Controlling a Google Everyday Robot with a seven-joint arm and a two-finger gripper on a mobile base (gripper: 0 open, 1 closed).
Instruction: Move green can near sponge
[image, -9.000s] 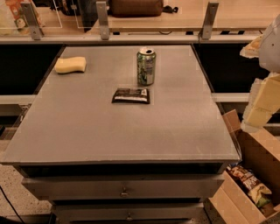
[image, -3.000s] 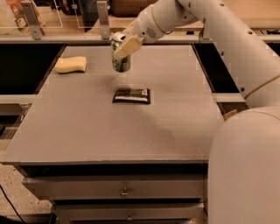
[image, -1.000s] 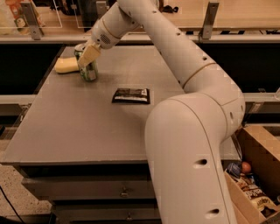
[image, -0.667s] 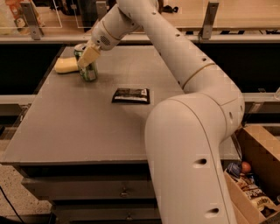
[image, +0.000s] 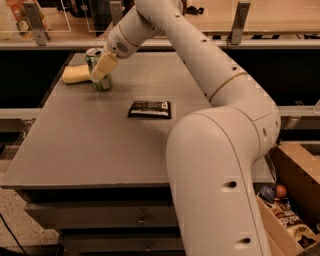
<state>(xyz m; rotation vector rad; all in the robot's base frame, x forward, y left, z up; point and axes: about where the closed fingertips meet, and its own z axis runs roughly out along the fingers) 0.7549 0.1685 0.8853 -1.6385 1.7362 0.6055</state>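
Simply one green can (image: 94, 53), loose in the open gripper (image: 100, 73), beside one sponge (image: 75, 75); one packet (image: 149, 109).

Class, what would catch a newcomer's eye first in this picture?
The big white arm fills the right foreground, reaching to the far left of the table. There its tool is open around the green can, slightly tilted, right beside the yellow sponge. A dark packet lies mid-table.

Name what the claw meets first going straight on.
The claw, pointing down-left, is open around the green can; pushed on, it would likely meet the table first, with the sponge just left.
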